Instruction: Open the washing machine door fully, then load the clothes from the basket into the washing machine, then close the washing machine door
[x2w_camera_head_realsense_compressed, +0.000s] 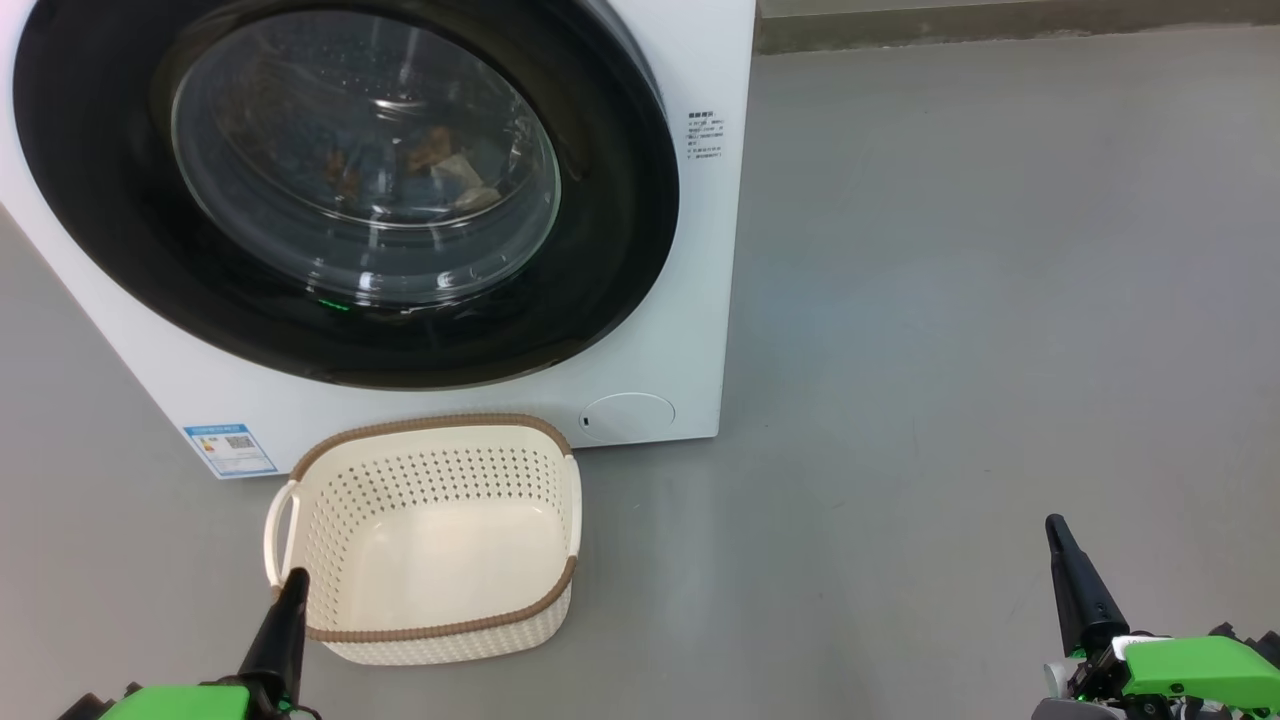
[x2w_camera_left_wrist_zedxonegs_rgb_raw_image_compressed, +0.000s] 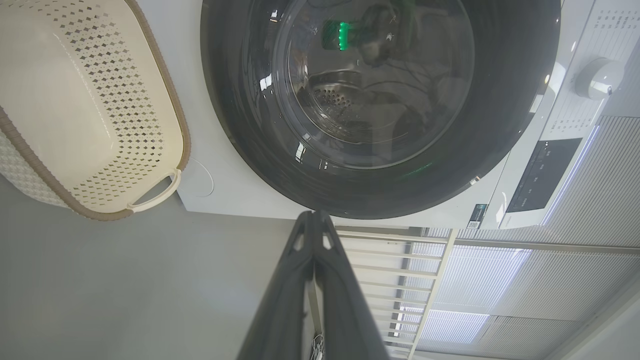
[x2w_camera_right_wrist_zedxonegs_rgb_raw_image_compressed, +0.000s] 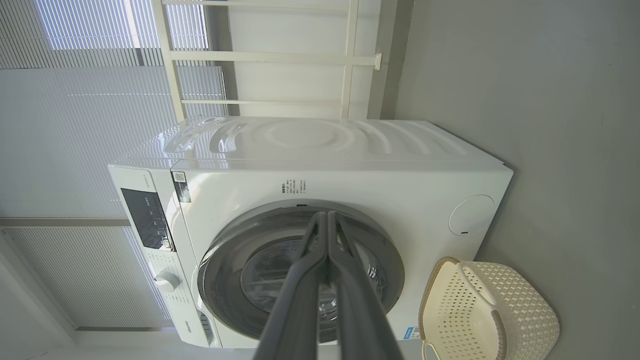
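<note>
The white washing machine (x2w_camera_head_realsense_compressed: 700, 300) stands on the floor, its round glossy black door (x2w_camera_head_realsense_compressed: 100, 200) flush against the front. Through the glass window I make out brownish clothes (x2w_camera_head_realsense_compressed: 435, 150) lying inside the drum. In front of it sits the cream basket (x2w_camera_head_realsense_compressed: 430, 545) with a brown rim, with nothing inside. My left gripper (x2w_camera_head_realsense_compressed: 290, 590) is shut, its tip at the basket's near left corner. My right gripper (x2w_camera_head_realsense_compressed: 1060, 540) is shut too, low at the right, well away from the machine. In the wrist views both pairs of fingers (x2w_camera_left_wrist_zedxonegs_rgb_raw_image_compressed: 312, 220) (x2w_camera_right_wrist_zedxonegs_rgb_raw_image_compressed: 327, 217) lie pressed together, holding nothing.
Grey floor (x2w_camera_head_realsense_compressed: 950, 350) stretches wide to the right of the machine. A wall base (x2w_camera_head_realsense_compressed: 1000, 25) runs along the back. A white rail frame (x2w_camera_right_wrist_zedxonegs_rgb_raw_image_compressed: 270, 57) and window blinds (x2w_camera_right_wrist_zedxonegs_rgb_raw_image_compressed: 75, 125) stand behind the machine.
</note>
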